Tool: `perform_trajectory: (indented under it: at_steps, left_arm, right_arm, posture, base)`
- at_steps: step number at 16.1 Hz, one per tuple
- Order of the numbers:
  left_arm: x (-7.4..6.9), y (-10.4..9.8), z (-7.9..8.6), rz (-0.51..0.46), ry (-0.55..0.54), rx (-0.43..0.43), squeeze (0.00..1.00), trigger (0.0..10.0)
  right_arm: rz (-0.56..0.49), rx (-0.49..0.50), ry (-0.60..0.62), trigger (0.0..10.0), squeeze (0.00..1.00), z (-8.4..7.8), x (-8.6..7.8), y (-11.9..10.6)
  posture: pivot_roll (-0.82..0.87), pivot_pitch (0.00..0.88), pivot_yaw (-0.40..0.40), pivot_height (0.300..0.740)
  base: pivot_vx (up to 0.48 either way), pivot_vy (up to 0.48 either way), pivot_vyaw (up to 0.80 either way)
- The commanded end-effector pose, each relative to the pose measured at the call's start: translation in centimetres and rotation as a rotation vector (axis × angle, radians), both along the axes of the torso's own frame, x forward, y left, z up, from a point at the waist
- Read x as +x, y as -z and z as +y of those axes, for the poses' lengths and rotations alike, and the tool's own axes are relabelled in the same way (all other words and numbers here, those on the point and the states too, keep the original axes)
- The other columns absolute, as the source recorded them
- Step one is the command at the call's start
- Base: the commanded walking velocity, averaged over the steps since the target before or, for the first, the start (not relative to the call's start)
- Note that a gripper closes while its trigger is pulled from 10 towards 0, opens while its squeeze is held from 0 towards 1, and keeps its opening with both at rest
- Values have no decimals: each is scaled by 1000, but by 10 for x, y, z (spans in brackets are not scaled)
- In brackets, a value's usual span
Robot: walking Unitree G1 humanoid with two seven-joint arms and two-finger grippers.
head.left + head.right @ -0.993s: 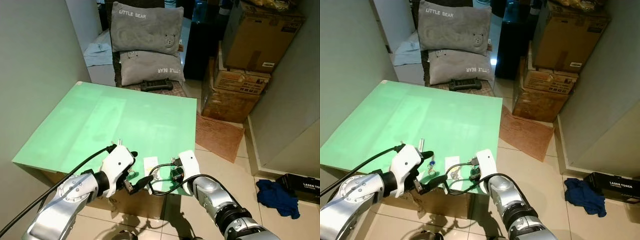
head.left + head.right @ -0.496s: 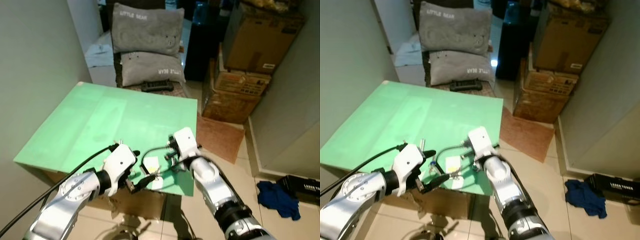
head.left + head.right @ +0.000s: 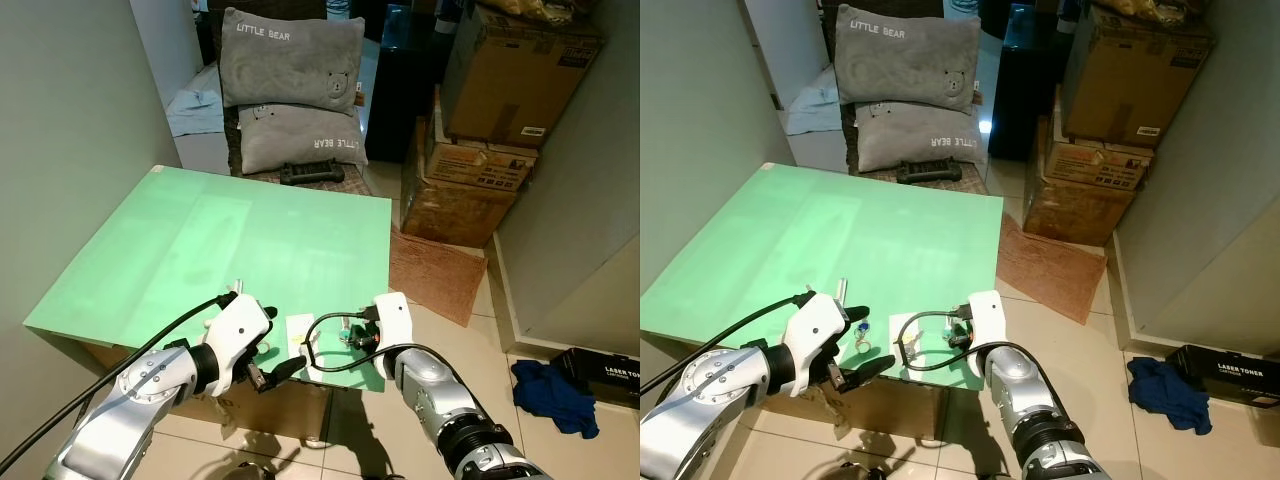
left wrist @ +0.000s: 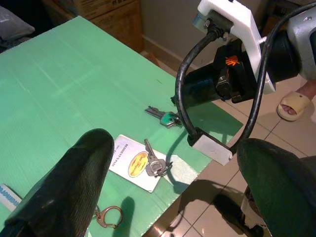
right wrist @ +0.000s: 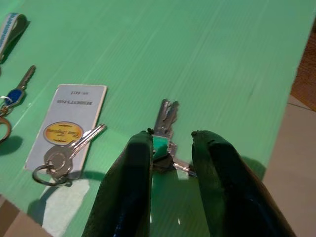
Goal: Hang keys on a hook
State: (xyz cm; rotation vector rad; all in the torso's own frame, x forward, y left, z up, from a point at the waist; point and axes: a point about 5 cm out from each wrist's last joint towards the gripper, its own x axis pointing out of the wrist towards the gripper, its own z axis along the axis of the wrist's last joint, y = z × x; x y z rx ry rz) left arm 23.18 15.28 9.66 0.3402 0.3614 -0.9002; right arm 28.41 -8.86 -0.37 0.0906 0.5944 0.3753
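The left gripper hovers wide open above the key ring on the white card. The right gripper, fingers narrowly apart, straddles the green-capped keys; it should close squarely on the cap before lifting.

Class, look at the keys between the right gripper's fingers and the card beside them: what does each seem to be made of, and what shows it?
Keys: bright silvery metal blades, seemingly with a green plastic head. Card: apparently glossy plastic or laminated paper, flat, white, printed, with a yellow oval.
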Motion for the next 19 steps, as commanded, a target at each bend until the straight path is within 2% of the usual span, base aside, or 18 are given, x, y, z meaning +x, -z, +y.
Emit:
perform_trajectory:
  at_steps: [1, 7, 9, 10, 13, 19]
  left_arm:
    - [0, 1, 3, 3, -5, 10, 0, 10000]
    - [-3, 4, 3, 18, 1, 8, 0, 10000]
    - [-3, 4, 2, 19, 2, 6, 0, 10000]
    - [-3, 4, 2, 20, 3, 6, 0, 10000]
    - [-4, 5, 0, 20, 3, 4, 0, 10000]
    - [-12, 7, -1, 32, 4, 4, 0, 10000]
  right_arm:
    - [24, -2, -8, 10000, 1000, 0, -3, 4]
    - [69, -48, -51, 10000, 1000, 3, -9, 12]
    - [80, -98, -47, 10000, 1000, -1, -10, 14]
    - [81, -108, -56, 10000, 27, -2, -11, 15]
    - [92, -112, -36, 10000, 0, -4, -11, 17]
    - [32, -115, -75, 10000, 0, 1, -8, 11]
  posture:
    - [141, 74, -3, 740]
    - [139, 77, -1, 740]
    - [136, 80, -2, 740]
    - [135, 82, -2, 740]
    - [132, 90, -6, 740]
    - [134, 118, -8, 740]
  base:
    - [0, 0, 0]
    - [0, 0, 0]
    - [0, 0, 0]
    - [0, 0, 0]
    - [0, 0, 0]
    - [0, 0, 0]
